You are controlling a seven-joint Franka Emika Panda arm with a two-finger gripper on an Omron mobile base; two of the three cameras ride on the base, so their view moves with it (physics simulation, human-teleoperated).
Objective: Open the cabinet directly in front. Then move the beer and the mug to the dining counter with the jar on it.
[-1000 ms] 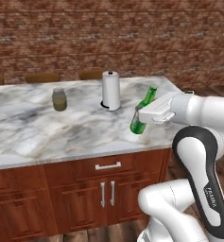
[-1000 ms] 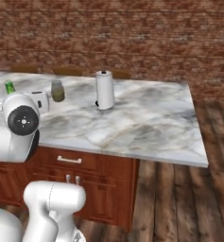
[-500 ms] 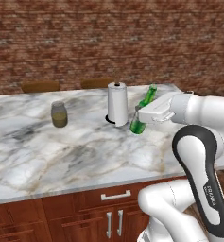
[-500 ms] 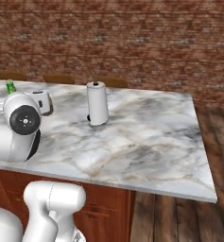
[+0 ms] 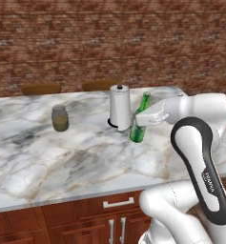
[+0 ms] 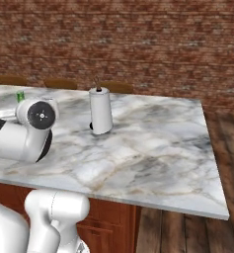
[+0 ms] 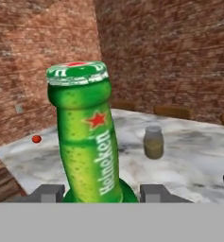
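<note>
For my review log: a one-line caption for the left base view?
Pincer holds tilted beer above dining counter.

I'm looking at a home kitchen, rendered rather than real: a marble-topped counter (image 5: 76, 167) on a red-brown wooden base with silver-handled drawers (image 5: 118, 203) spreads beneath my gripper (image 7: 101, 193). Just beside the gripper stands a paper-towel roll (image 5: 119, 107) on its holder, and farther along the counter a small olive-brown jar (image 5: 60, 118). Beyond the gripper runs a red brick wall (image 6: 138, 44) with chair backs (image 5: 40, 88) tucked along the counter's far edge, and plank flooring (image 6: 187, 232) lies off to one side.
</note>
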